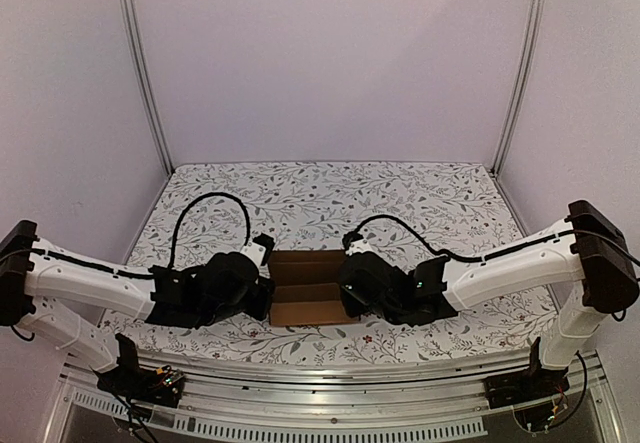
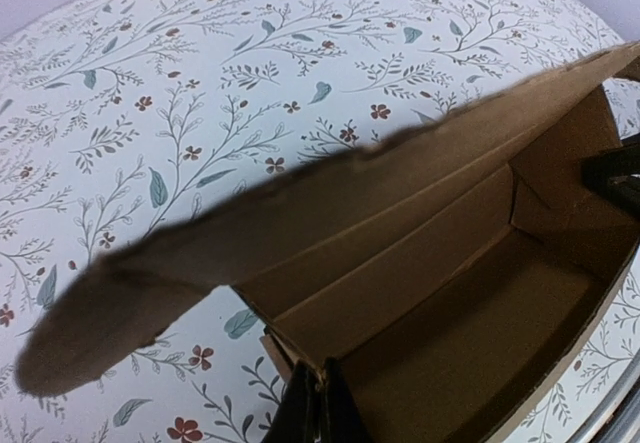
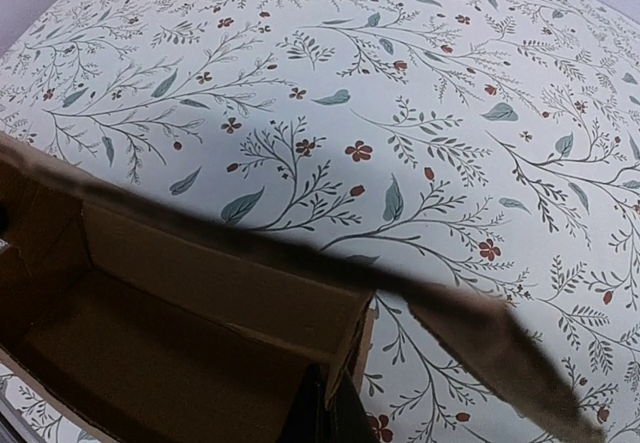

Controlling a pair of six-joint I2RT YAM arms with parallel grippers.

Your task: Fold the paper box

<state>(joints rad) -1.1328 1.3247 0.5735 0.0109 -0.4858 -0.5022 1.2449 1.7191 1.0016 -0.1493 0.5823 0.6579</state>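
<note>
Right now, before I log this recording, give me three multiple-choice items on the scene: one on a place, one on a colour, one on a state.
1. Where is the paper box?
A. At the table's far left corner
B. Between the left gripper and the right gripper
C. On top of one arm

2. What colour is the box?
A. White
B. Blue
C. Plain brown

3. How does the box stand?
A. Open on top, its inside showing
B. Closed and taped
C. Lying as a flat sheet

Answers:
1 B, the top view shows one gripper at each end of it.
2 C, it is bare brown cardboard in all views.
3 A, both wrist views look in at its floor and walls.
</note>
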